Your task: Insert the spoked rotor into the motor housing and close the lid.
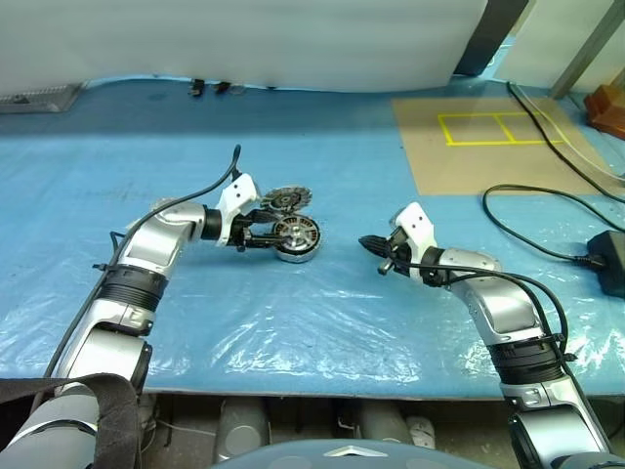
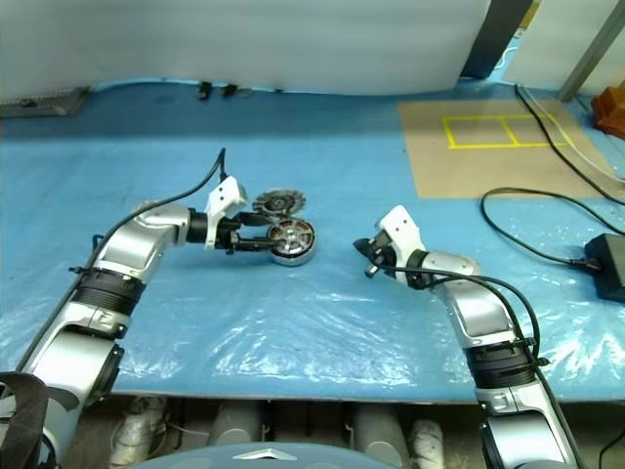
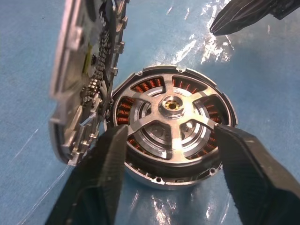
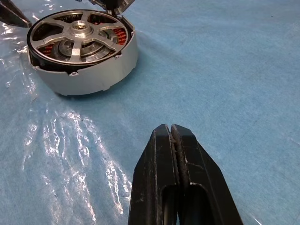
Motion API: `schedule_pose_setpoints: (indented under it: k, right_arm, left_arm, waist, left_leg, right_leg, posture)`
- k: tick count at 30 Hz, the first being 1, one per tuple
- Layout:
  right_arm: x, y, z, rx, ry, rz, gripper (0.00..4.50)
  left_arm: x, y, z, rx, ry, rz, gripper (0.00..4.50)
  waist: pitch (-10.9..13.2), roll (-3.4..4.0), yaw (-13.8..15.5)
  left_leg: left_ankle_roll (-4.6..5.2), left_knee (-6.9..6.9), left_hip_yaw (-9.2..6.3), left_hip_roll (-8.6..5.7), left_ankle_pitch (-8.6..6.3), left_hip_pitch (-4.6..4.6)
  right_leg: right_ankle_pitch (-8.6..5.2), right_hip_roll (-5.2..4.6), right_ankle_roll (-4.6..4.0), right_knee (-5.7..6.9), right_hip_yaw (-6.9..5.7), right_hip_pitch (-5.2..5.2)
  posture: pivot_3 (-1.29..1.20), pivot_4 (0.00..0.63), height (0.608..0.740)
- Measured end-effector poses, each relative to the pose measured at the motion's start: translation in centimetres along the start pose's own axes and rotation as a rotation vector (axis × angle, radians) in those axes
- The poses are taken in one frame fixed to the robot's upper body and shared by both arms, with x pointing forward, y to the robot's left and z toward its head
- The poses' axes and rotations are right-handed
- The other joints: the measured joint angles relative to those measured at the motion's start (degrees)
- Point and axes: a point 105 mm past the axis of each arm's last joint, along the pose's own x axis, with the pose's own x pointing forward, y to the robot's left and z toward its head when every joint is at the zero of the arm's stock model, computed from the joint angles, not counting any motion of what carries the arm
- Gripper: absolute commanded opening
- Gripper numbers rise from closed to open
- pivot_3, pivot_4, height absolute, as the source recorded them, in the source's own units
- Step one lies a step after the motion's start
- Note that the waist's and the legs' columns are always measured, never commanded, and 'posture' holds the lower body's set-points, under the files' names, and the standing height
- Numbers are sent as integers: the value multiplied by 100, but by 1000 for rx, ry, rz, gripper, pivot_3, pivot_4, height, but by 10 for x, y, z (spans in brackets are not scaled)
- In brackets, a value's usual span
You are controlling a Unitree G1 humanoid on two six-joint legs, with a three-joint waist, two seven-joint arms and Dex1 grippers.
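Observation:
The motor housing point(image 3: 159, 180) lies on the blue sheet, its copper windings showing around the rim. Inside it sits the spoked rotor point(image 3: 171, 105), silver spokes running to a central hub. The lid point(image 3: 82, 79) stands upright on edge, hinged at the housing's side. My left gripper point(image 3: 169, 132) is open, one finger on each side of the housing's near rim. My right gripper point(image 4: 171, 127) is shut and empty, low over the sheet to the right of the housing point(image 4: 93, 77), a short gap away. From the head, housing point(image 1: 296, 237) and lid point(image 1: 285, 199) lie between both grippers.
A brown cardboard sheet point(image 1: 488, 147) with yellow tape squares lies at the back right. Black cables point(image 1: 547, 220) and a black adapter point(image 1: 610, 262) lie on the right. The table's front edge point(image 1: 293, 389) is close in front of me. The blue plastic cover is wrinkled and glossy.

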Motion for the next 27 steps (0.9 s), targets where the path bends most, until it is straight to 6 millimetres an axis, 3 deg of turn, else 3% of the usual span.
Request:
schedule_pose_setpoints:
  k: [1,5,11,18,27]
  right_arm:
    - [0,0,0,0,0,0,0]
    - [0,0,1,-3,-2,0,0]
    - [0,0,2,-8,-8,2,0]
    - [2,2,0,-3,-16,-2,0]
    - [2,1,-1,4,-17,-18,0]
  left_arm:
    - [0,0,0,5,0,4,4456]
    - [0,2,4,1,-23,15,4456]
    - [-8,-1,24,-87,-174,22,2354]
    - [-2,-13,30,-186,-338,98,26]
    - [3,-10,34,-185,-359,139,26]
  waist:
    - [0,0,0]
    - [0,0,-2]
    - [0,0,-8]
    - [0,0,6]
    - [0,-1,-2]
  left_leg:
    - [0,0,0,0,0,0]
    - [-2,0,0,-1,-1,0]
    - [0,-2,0,-1,0,-1]
    - [1,4,1,13,0,-6]
    - [6,1,1,10,3,-4]
  right_leg:
    - [0,0,0,0,0,0]
    - [0,0,0,1,0,0]
    - [0,0,-1,0,0,0]
    - [0,-1,0,-2,-1,0]
    - [3,0,4,-5,-2,1]
  posture:
    - [0,150,740]
    - [0,150,740]
    - [0,150,740]
    - [0,150,740]
    - [0,150,740]
